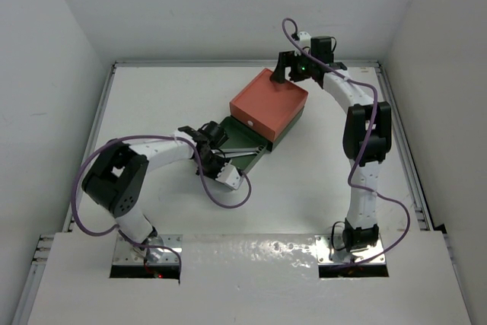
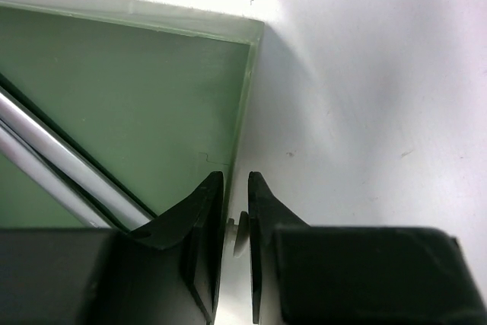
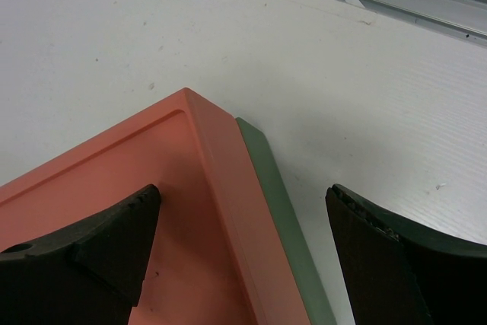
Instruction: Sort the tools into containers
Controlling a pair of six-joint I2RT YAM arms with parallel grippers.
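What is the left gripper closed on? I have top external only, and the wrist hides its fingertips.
Observer: Left wrist view: the left gripper pinches the small white knob on the green drawer's front wall.
Operator: Anything inside that drawer?
Observer: Two silver wrenches, lying side by side.
Operator: And the right gripper?
Observer: Open wide, straddling the orange box's corner edge.
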